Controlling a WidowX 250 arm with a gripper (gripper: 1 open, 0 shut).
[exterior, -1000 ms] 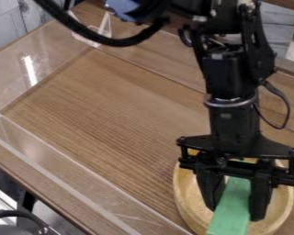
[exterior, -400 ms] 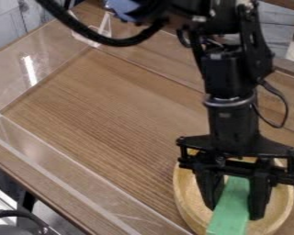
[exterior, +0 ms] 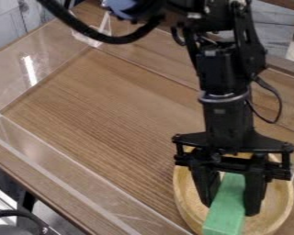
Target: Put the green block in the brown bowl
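Observation:
The brown bowl point(exterior: 186, 195) sits at the bottom right of the camera view, light wood with a thick rim, partly cut off by the frame edge. Right over it stands my black gripper point(exterior: 235, 191), pointing steeply down, its fingers shut on the green block point(exterior: 233, 210). The block is a bright green bar held between the two dark fingers, its lower end reaching down to the bowl's front rim. Whether the block touches the bowl I cannot tell. The arm hides the bowl's middle.
A wood-grain table point(exterior: 107, 119) stretches to the left and back. A clear plastic wall point(exterior: 39, 55) runs along the left and near sides. A metal frame edge point(exterior: 15, 197) shows at the lower left.
The arm and gripper have shifted very slightly left with the green block still held; the bowl has not moved.

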